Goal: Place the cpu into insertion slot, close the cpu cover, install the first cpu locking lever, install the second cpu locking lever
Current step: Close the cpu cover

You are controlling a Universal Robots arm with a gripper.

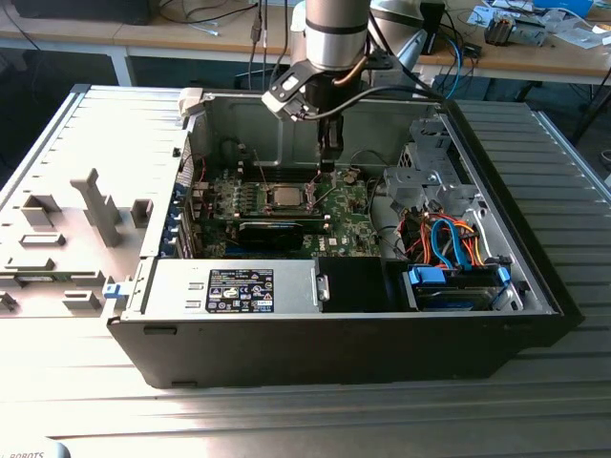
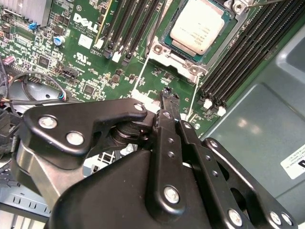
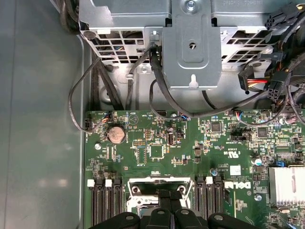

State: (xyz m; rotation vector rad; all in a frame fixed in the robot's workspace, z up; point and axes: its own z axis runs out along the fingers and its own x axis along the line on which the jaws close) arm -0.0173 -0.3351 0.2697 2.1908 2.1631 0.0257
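Your fingers (image 2: 167,112), clenched on nothing, stand just beside the insertion slot (image 2: 176,59). The cpu (image 2: 198,27) lies seated within it, mid-motherboard (image 2: 86,62). Press slowly, tips clear of the memory slots (image 2: 238,62).

The arm (image 1: 336,33) hangs straight down, claw (image 1: 326,164) pointing downward, its slim black fingers (image 2: 167,124) pressed together at the tips.
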